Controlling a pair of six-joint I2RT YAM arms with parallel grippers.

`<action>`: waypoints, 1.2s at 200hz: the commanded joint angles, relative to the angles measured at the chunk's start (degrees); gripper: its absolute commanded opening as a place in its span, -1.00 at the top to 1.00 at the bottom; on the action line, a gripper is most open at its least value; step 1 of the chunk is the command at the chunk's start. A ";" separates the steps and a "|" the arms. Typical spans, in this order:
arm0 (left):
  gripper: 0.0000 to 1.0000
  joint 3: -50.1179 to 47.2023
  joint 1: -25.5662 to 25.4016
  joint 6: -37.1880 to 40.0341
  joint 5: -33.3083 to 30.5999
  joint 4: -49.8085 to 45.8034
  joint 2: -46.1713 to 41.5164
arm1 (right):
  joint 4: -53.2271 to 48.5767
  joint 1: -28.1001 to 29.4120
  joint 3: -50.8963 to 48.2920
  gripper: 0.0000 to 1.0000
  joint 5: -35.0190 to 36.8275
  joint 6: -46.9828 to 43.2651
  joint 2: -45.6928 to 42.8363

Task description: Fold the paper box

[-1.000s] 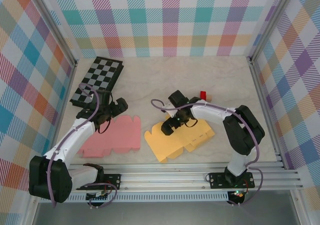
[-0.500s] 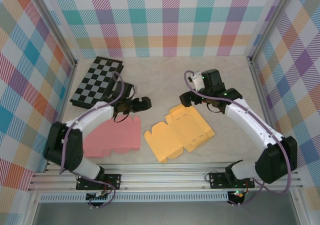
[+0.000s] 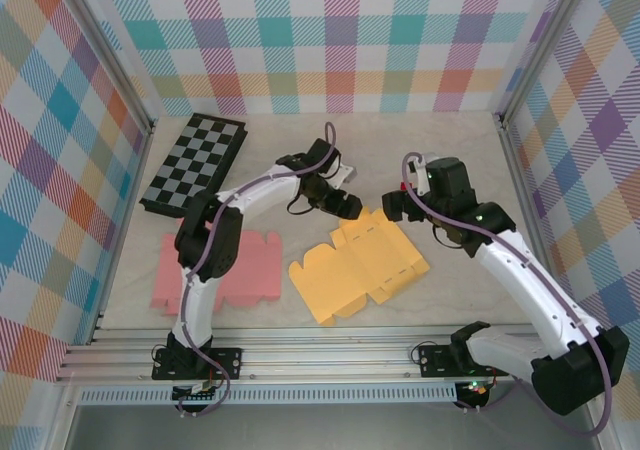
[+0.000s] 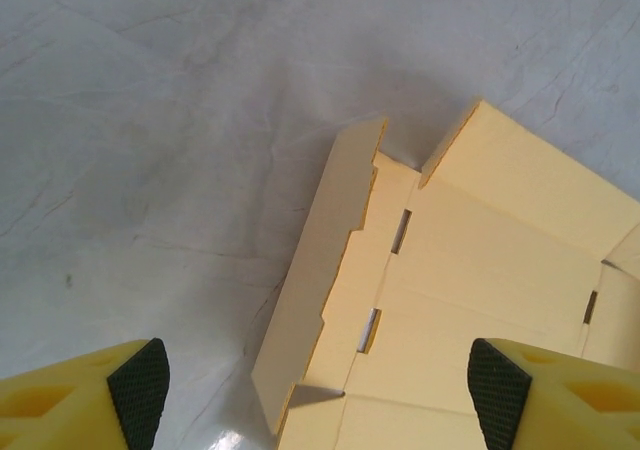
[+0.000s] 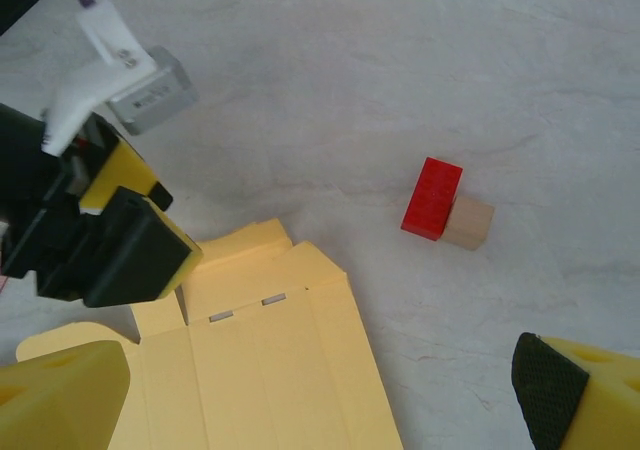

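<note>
Yellow paper box (image 3: 360,265) lies unfolded on the table (image 3: 450,160), near centre; the left wrist view shows one far flap tilted up. Your left gripper (image 3: 347,208) hangs over the box's far corner, jaws wide, nothing between them. Your right gripper (image 3: 392,208) is just beside it, jaws wide, empty. Pink sheet (image 3: 215,270) lies left of the box. Red block (image 5: 432,198) touches wooden block (image 5: 468,221).
</note>
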 commanded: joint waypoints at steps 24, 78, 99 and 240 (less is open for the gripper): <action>-0.56 9.88 -2.63 7.80 5.36 -11.24 9.01 | -1.15 -0.54 -1.71 -0.99 -0.07 1.54 -3.09; 0.33 15.05 -2.68 8.10 9.45 -13.15 13.51 | -0.64 -0.68 -2.51 -1.00 -0.78 -0.41 -4.10; 1.00 15.66 -2.59 7.72 12.02 -11.95 12.04 | 0.65 -0.78 -2.61 -1.00 -2.96 -1.84 -4.01; 1.00 -32.30 16.56 -8.86 -3.52 34.00 -37.07 | 8.43 -6.63 21.65 -0.59 -33.81 -34.81 24.02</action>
